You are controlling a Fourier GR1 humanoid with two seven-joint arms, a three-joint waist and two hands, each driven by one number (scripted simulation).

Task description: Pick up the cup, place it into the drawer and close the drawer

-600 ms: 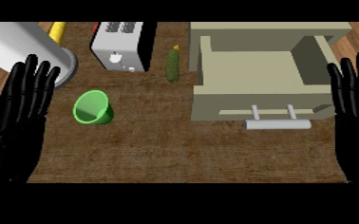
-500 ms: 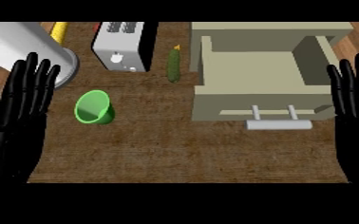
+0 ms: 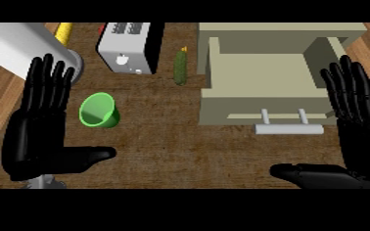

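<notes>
At the far left, the black left hand [image 3: 39, 127] rests flat and spread, fingers straight, thumb out to the side, holding nothing. Just right of it a small bright green plastic cup [image 3: 98, 110] stands upright on the dark brown counter [image 3: 180, 151], apart from the fingers. Behind it stands a white boxy toaster [image 3: 130, 46], then a slim dark green cucumber [image 3: 180, 67]. Next comes the open beige drawer [image 3: 264, 85] with its pale bar handle [image 3: 288, 128]. At the far right, the black right hand [image 3: 347, 127] is likewise spread and empty.
</notes>
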